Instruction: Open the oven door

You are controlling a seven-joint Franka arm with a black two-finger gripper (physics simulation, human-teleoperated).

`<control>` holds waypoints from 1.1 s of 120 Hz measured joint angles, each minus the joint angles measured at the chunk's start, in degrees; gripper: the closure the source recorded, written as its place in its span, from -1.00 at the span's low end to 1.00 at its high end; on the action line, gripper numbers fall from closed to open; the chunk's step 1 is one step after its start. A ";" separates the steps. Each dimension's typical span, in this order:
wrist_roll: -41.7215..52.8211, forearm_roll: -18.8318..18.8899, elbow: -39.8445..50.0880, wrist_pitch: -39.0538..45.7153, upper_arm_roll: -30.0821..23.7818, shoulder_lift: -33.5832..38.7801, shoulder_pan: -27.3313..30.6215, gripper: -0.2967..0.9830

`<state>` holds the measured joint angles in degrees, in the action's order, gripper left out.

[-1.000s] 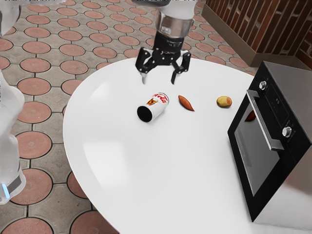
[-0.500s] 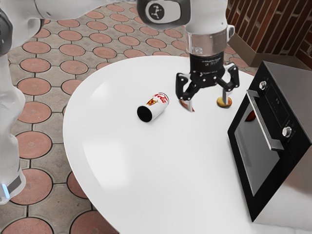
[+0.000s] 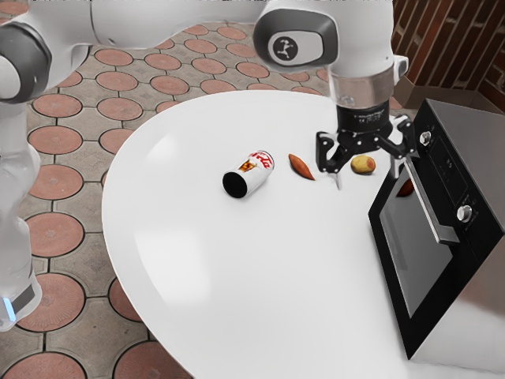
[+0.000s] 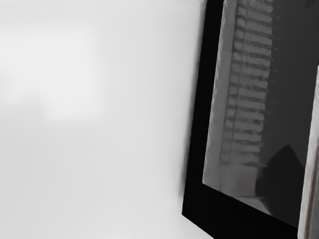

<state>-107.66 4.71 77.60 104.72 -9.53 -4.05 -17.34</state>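
My gripper [image 3: 368,175] hangs open above the table beside the upper part of the oven [image 3: 481,166], with nothing between its fingers. One finger is close to the far end of the oven handle [image 3: 430,201]; whether they touch, I cannot tell. The oven door [image 3: 414,245] is closed, its dark glass facing the exterior view's left. From the hand, the wrist view looks down on the black door frame [image 4: 197,134], the reflecting glass [image 4: 244,114] and part of the pale handle [image 4: 310,184].
On the white round table [image 3: 237,276], a white can with red lettering [image 3: 255,168] lies on its side. An orange-brown pod-shaped item [image 3: 300,166] and a yellowish fruit [image 3: 363,164] lie behind, near the gripper. Two knobs sit on the oven front.
My gripper has travelled toward the exterior view's right, from above the far side of the table to beside the oven, and sits lower in the view. The oven and the loose items have stayed put.
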 joint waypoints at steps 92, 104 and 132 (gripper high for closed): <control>14.17 0.13 -6.38 6.48 0.00 -10.18 6.74 -0.54; 15.34 0.13 -8.16 7.28 0.07 -11.48 7.16 -0.54; 17.94 0.01 -8.66 9.20 0.12 -14.06 8.65 -0.54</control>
<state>-89.72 4.72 68.94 113.92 -9.40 -18.11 -8.69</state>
